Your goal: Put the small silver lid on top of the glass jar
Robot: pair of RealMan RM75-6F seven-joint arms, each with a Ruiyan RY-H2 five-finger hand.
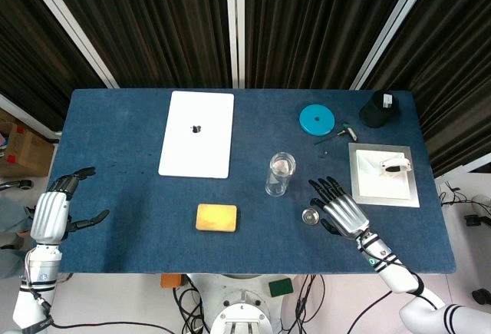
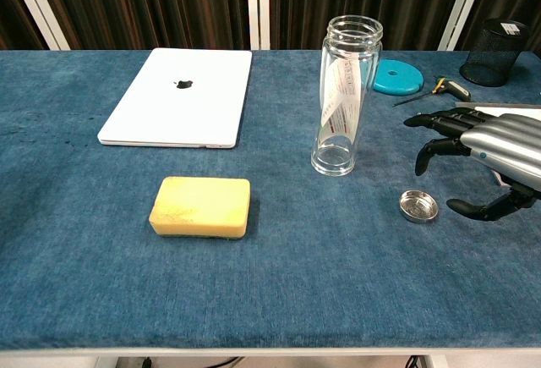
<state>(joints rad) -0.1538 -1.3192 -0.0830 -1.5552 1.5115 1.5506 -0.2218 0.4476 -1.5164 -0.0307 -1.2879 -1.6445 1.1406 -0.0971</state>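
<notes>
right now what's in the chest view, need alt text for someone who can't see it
The robot's right hand, fingers spread, hovers beside a small silver lid on a blue table, holding nothing. An upright glass jar stands left of the lid, with a yellow sponge and closed white laptop further left.

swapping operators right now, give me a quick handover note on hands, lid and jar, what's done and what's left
Right hand: open, fingers spread, hovering just right of the lid, not touching it.
Left hand: open, holding nothing, over the table's left edge.
Lid: flat on the table, in front of and to the right of the jar.
Jar: upright, mouth open, mid-table.
Done: nothing yet; lid not picked up.
Left: grasp the lid with the right hand, lift it and set it on the jar's mouth.
</notes>
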